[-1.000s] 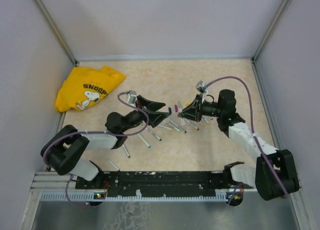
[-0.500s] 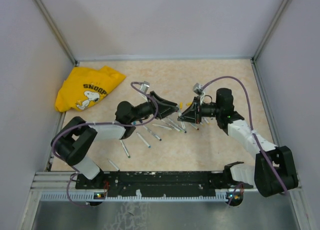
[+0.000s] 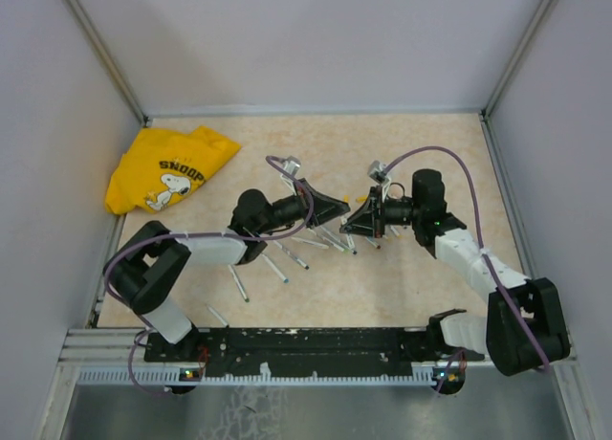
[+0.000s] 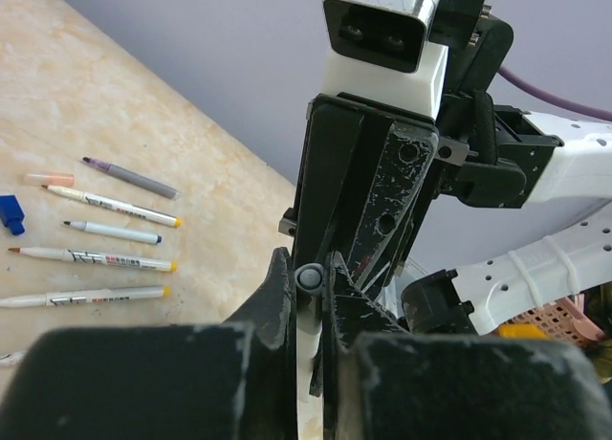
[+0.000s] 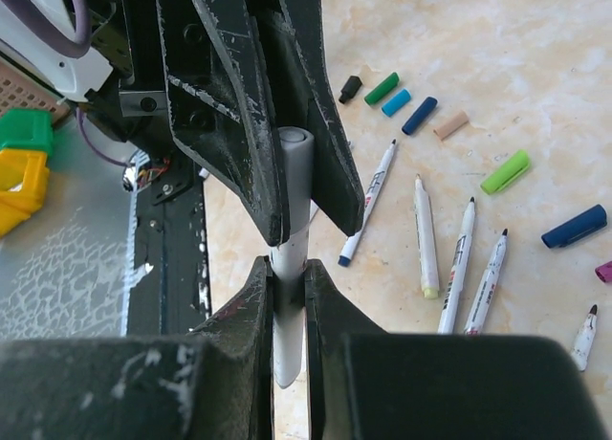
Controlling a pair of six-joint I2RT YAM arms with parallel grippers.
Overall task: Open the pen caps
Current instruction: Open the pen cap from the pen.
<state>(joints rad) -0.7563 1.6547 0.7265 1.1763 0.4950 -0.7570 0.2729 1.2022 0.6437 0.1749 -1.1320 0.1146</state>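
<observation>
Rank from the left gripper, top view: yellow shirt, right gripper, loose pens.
From the left gripper:
1. right gripper, facing it, on the same pen.
2. loose pens, on the table just beneath.
3. yellow shirt, far-left corner.

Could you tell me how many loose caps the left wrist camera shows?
2: a peach cap at far left, and a blue cap just below it at the frame edge. Others may be hidden.
</observation>
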